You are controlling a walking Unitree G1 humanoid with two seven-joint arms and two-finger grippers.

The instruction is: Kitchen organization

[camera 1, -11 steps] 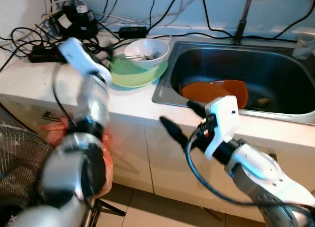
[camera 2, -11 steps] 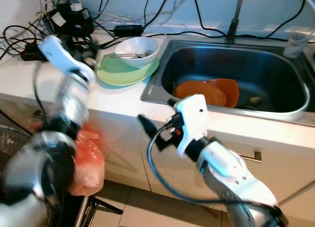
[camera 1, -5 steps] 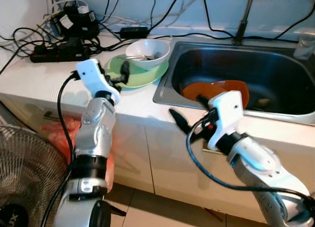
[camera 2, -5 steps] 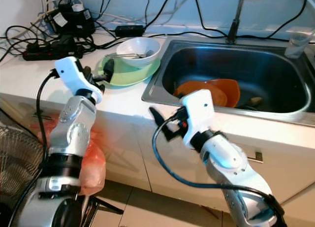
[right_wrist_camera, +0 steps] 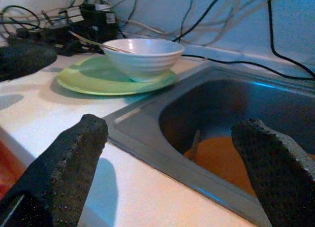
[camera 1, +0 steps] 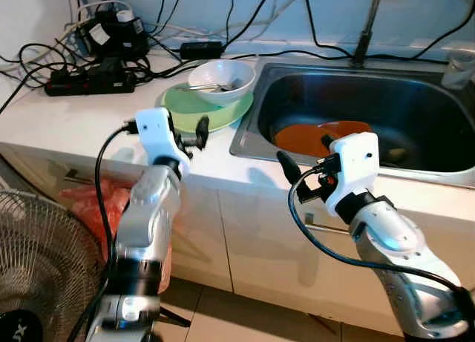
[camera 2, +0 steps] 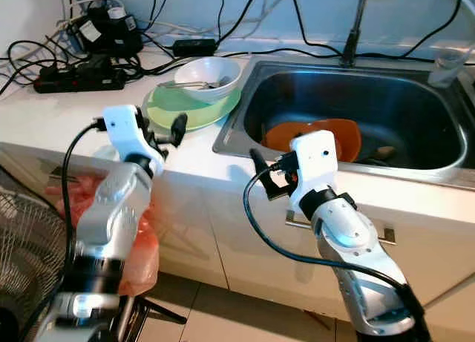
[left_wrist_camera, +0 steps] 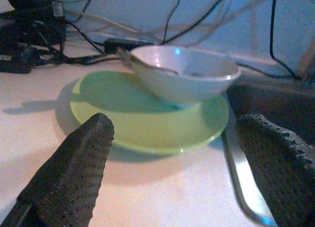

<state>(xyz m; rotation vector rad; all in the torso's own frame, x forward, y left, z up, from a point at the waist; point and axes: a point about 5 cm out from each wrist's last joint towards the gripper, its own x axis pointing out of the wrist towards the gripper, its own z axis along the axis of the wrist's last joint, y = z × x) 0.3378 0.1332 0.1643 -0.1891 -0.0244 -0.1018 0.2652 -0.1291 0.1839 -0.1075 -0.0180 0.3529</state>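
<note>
Bowl (left_wrist_camera: 184, 72) on green plate (left_wrist_camera: 147, 118) just ahead of wide-open, empty left end effector (left_wrist_camera: 182, 163)

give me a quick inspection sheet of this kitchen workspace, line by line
surface: pale countertop with a steel sink set in on the right
job's things: white bowl holding a spoon sits on a green plate beside the sink; orange dishes lie in the basin
clutter: clear cup at the sink's far right corner
grippers: left gripper open, facing the plate; right gripper open, at the sink's front edge
cables: black cables and a power strip crowd the back left of the counter
surroundings: faucet, fan, orange bag, tiled floor
</note>
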